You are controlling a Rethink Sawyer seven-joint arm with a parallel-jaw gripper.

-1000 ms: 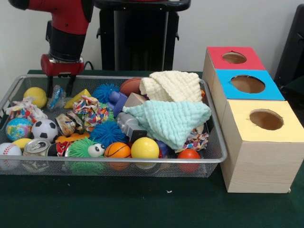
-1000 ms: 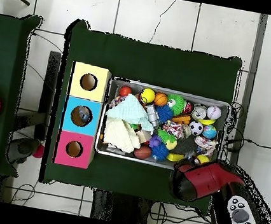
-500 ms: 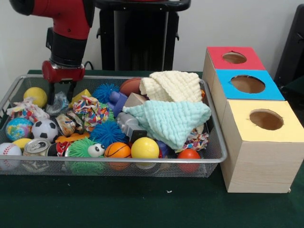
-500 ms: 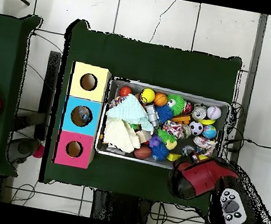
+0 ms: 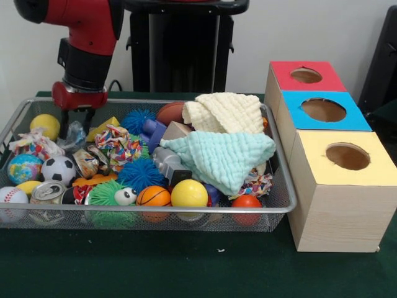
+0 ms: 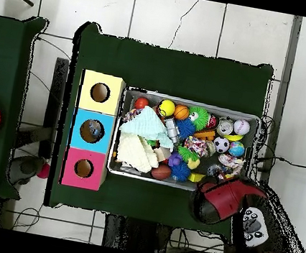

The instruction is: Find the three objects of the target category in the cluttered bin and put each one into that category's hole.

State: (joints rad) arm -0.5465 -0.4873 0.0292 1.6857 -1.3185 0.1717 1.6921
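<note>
Since the earlier frames, the gripper [image 5: 76, 122] has been lowered a little and drawn slightly toward the near left corner of the bin [image 5: 186, 214], and a crinkled clear wrapper [image 5: 73, 135] has come down with it. The jaws are seen narrowly parted, one dark prong on each side of the wrapper's top; whether the wrapper is truly clamped cannot be told with certainty, though it seems to hang between them. In the overhead view the gripper is hidden under the red arm [image 6: 224, 201].

Which category is sought cannot be read from the pictures. Balls are spread along the bin's front: a baseball [image 5: 11, 196], a globe ball [image 5: 23, 167], a soccer ball [image 5: 58, 169], a small basketball [image 5: 153, 196], a yellow ball [image 5: 189, 194] and a red ball [image 5: 247, 202]. Another yellow ball [image 5: 46, 126] lies at the far left, just beside the wrapper. A can [image 5: 47, 192] rests near the baseball. Blue spiky balls [image 5: 141, 172] and a green spiky ball [image 5: 109, 193] sit in the middle. A mint cloth [image 5: 222, 157] and a cream cloth [image 5: 224, 112] are draped over the right half.

Beside the bin, on the green counter [image 5: 186, 267], stands a wooden box with a red hole [image 5: 306, 75], a blue hole [image 5: 323, 110] and a yellow hole [image 5: 347, 156].
</note>
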